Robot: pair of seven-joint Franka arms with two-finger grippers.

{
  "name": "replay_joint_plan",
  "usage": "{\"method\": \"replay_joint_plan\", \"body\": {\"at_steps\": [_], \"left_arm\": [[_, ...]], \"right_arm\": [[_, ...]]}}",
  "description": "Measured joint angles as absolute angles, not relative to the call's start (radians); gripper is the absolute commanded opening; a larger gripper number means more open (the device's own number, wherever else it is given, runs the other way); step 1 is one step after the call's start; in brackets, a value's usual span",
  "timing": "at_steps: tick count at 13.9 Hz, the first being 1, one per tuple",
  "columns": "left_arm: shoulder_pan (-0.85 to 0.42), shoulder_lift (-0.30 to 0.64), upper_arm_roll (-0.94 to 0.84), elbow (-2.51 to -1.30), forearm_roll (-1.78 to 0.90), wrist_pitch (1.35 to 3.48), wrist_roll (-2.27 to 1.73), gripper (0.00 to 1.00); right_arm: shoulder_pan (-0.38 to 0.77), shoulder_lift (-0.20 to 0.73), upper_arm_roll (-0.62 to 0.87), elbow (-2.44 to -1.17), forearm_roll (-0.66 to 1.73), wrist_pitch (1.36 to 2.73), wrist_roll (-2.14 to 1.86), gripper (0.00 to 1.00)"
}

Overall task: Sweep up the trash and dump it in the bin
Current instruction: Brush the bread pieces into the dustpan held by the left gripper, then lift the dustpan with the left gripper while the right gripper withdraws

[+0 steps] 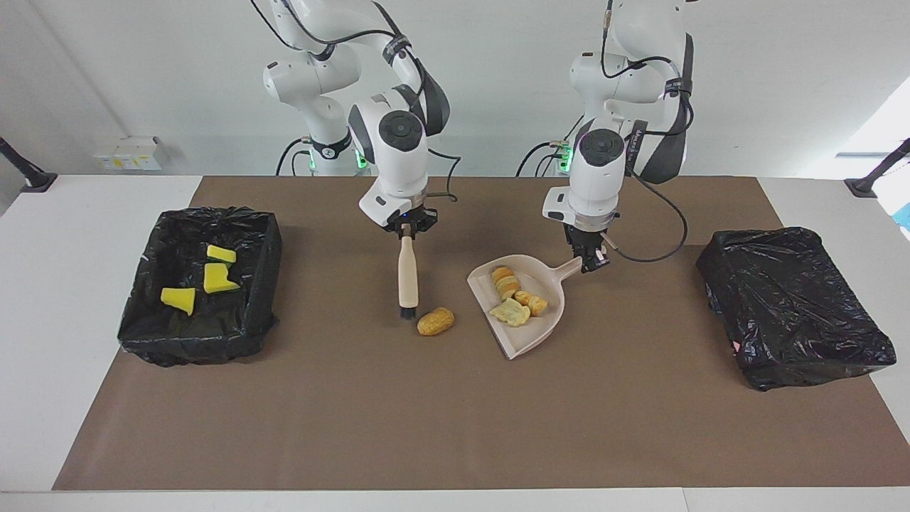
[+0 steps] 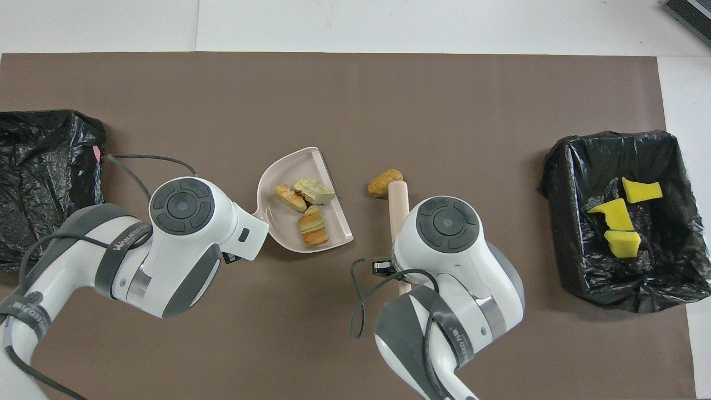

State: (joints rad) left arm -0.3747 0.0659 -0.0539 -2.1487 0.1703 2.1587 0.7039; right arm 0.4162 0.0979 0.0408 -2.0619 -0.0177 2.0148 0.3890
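Three tan bread chunks (image 1: 513,295) (image 2: 306,208) of the trash lie in the beige dustpan (image 1: 533,333) (image 2: 278,225) at mid table. My left gripper (image 1: 589,262) is shut on the dustpan's handle. A fourth bread chunk (image 1: 435,321) (image 2: 384,182) rests on the mat beside the pan's lip. My right gripper (image 1: 407,229) is shut on the beige brush (image 1: 407,274) (image 2: 397,203), which hangs upright with its bristles just beside that loose chunk. Three yellow sponge scraps (image 1: 212,277) (image 2: 619,219) lie in the bin (image 1: 192,341) (image 2: 555,166) toward the right arm's end.
A second black-lined bin (image 1: 793,306) (image 2: 44,166) sits toward the left arm's end of the table. A brown mat (image 1: 455,427) covers the table under everything. Loose cables hang from both wrists.
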Motion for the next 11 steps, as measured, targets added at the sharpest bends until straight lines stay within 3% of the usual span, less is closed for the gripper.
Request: {"method": "replay_joint_plan", "body": {"at_steps": [4,7,11], "left_arm": [[-0.375,0.066,-0.054,-2.149,0.17,2.159,0.695,0.0],[-0.375,0.066,-0.054,-2.149,0.17,2.159,0.693,0.0],[-0.375,0.066,-0.054,-2.149,0.17,2.16,0.69,0.0]], "right_arm": [[0.353,0.17,0.043,-2.06,-0.025,2.103,0.224,0.0],[0.416,0.232,0.06,-2.014,-0.023,2.11,0.221,0.0],[0.483,0.242,0.144,-1.988,0.061,2.139,0.212,0.0]]}}
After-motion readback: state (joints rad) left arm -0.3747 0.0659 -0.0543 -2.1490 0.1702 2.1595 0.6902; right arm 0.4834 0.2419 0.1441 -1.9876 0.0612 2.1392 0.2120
